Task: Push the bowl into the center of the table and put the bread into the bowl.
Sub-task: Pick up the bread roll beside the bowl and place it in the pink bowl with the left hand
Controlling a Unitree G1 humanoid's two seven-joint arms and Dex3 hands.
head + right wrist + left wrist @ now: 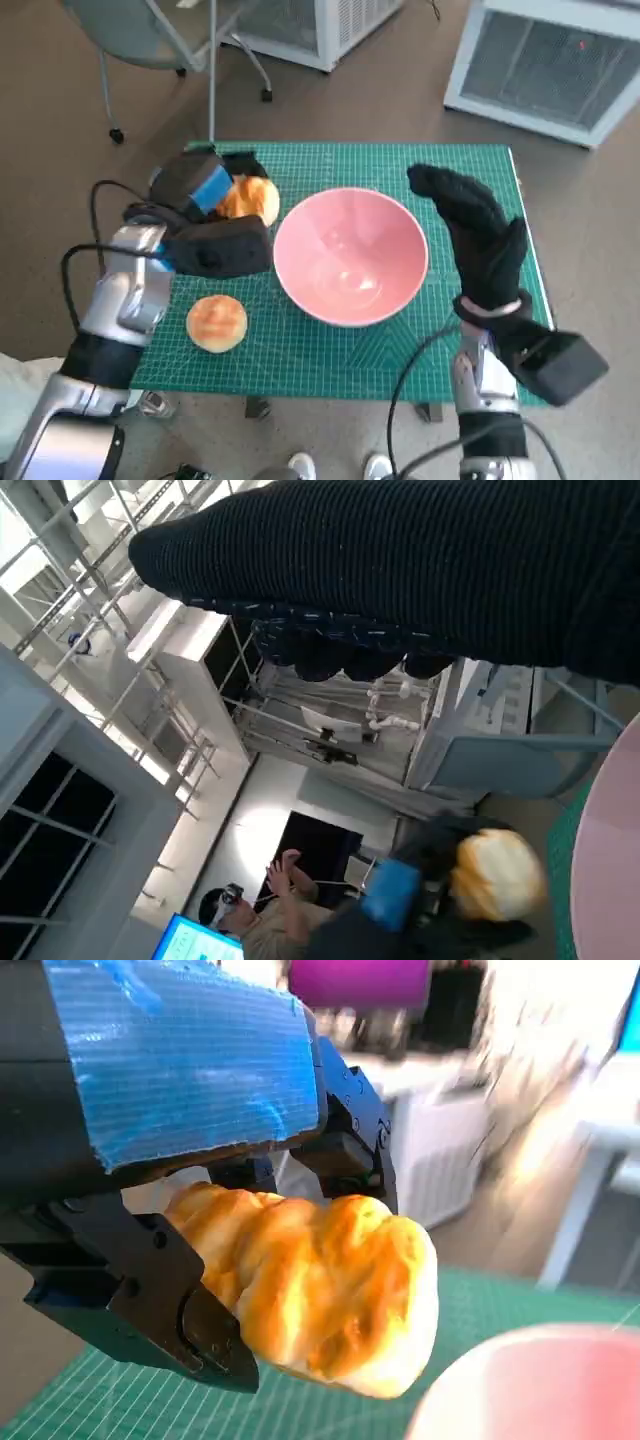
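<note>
Bread is in two places. One round bun point(217, 322) lies untouched on the green mat point(330, 355), nearest the robot, beside the left forearm. Farther on, the left hand point(203, 190) holds a second, ridged bread point(250, 199) lifted off the mat, just beside the bowl's rim. I judge it is held there because it is on its way to the bowl and is not yet over the opening.

The pink bowl point(351, 256) stands about in the middle of the mat, so the pushing step seems finished. The right hand point(470, 225) rises upright to the right of the bowl with nothing in it; its fingers look straight and close together. It is not steadying the bowl, and it does not touch the rim.

Left wrist view shows what the head view hides: black fingers point(150, 1290) clamp the bread point(320, 1290) from both sides, firmly. Right wrist view shows mainly the glove point(420, 570), and beyond it the bread point(497, 875) in the taped hand, with a person point(275, 920) far behind.
</note>
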